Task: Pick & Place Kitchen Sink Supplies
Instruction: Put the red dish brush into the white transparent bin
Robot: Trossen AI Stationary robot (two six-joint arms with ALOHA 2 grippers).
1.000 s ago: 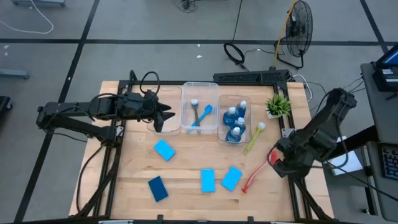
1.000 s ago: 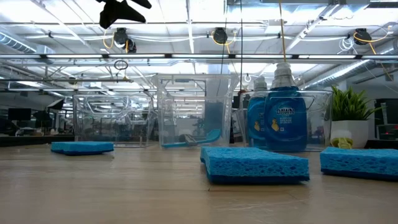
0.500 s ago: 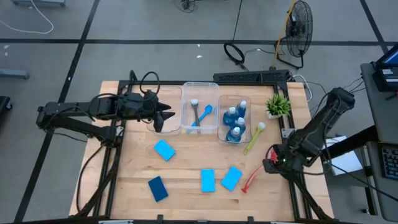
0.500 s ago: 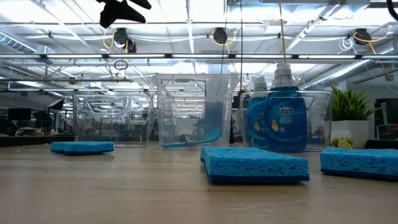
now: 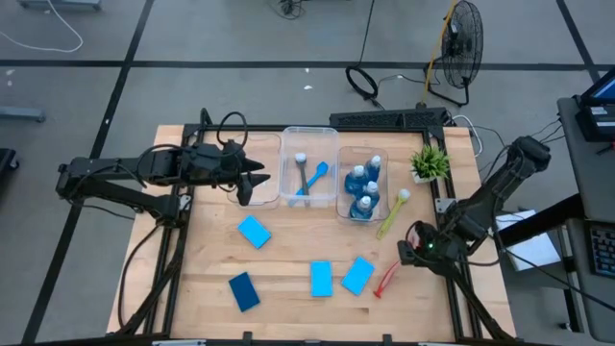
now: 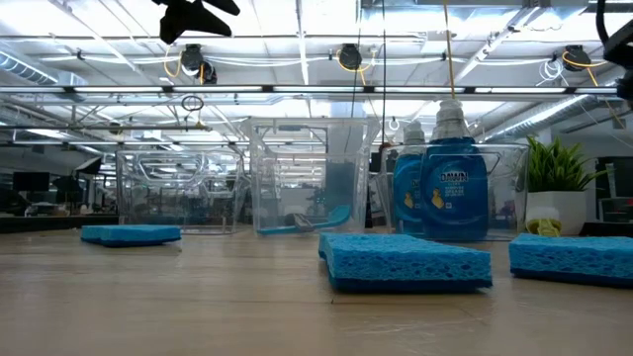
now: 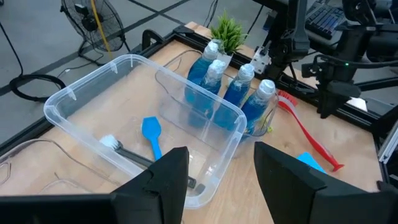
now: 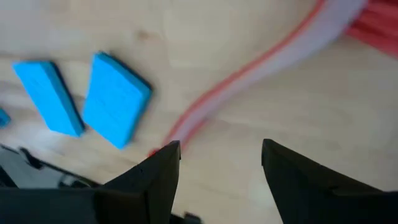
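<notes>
My right gripper point(image 5: 413, 252) hangs open near the table's right edge, over the red brush point(image 5: 387, 277). In the right wrist view its fingers are near the end of the red handle point(image 8: 249, 68) without touching it. My left gripper point(image 5: 252, 179) hovers open above the left clear bin point(image 5: 273, 144). Several blue bottles point(image 5: 363, 188) stand in the right bin. A blue brush point(image 7: 152, 135) and a grey one point(image 7: 134, 155) lie in the middle bin. The yellow-green brush point(image 5: 392, 213) lies flat on the table. Several blue sponges point(image 5: 321, 279) rest flat on the wood, the darker one point(image 5: 243, 291) nearest the near edge.
A small potted plant point(image 5: 429, 161) stands at the far right corner beside the right bin. Dark frame rails run along the table's left and right edges. Open wood lies between the sponges and the near edge. A fan point(image 5: 459, 43) and cables sit on the floor beyond the table.
My right gripper has moved toward the table's left and a little toward its near edge, closing in on the red brush. Part of that arm now shows at the top right of the low view.
</notes>
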